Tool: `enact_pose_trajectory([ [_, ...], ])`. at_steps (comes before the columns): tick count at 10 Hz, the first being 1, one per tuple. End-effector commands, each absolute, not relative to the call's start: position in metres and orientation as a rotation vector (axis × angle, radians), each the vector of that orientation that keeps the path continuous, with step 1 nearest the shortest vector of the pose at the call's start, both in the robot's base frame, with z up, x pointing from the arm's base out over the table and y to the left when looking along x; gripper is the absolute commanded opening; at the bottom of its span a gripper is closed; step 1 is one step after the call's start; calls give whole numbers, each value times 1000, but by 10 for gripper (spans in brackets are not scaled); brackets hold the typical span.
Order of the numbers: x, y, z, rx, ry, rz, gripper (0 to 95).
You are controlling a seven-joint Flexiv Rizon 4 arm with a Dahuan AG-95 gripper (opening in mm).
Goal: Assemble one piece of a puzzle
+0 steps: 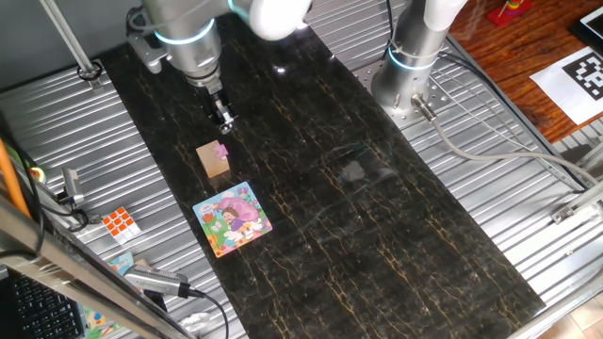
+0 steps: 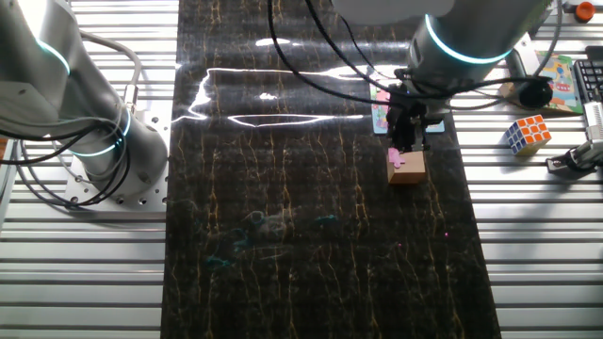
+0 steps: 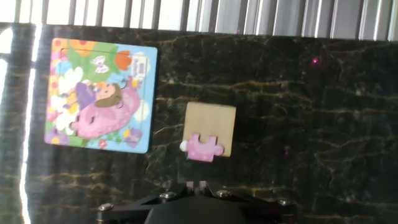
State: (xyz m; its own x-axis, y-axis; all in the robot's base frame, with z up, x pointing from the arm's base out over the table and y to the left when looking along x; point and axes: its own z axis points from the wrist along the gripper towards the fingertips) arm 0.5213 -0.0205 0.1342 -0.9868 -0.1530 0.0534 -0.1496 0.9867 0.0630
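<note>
The tiny pink piece [image 3: 204, 148] lies on top of a tan wooden block [image 3: 211, 124], overhanging its near edge. It also shows in one fixed view [image 1: 221, 149] and in the other fixed view [image 2: 398, 155]. The puzzle [image 3: 99, 94], a flat square cartoon board, lies on the dark mat beside the block [image 1: 233, 218]. My gripper [image 1: 224, 121] hovers above the block and piece, apart from them. Its fingertips [image 3: 192, 184] sit close together at the bottom of the hand view and hold nothing. In the other fixed view the gripper [image 2: 407, 141] hides most of the puzzle [image 2: 380, 111].
An orange-and-white Rubik's cube [image 1: 120, 222] sits on the ribbed metal table beside the mat, also seen in the other fixed view [image 2: 526, 133]. A second arm's base [image 1: 415, 66] stands at the far side. Cables and clamps line the table's edges.
</note>
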Motion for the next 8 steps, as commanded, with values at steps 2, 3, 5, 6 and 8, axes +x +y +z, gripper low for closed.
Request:
enact_pose_trajectory([
  [2, 525, -25, 119, 262, -3064, -88, 190],
  [3, 526, -26, 115, 265, -3063, -88, 190],
  [5, 526, -21, 104, 257, -3067, -91, 190],
  [6, 527, -19, 101, 251, -3068, -90, 190],
  [8, 525, -14, 91, 219, -3076, -96, 190],
])
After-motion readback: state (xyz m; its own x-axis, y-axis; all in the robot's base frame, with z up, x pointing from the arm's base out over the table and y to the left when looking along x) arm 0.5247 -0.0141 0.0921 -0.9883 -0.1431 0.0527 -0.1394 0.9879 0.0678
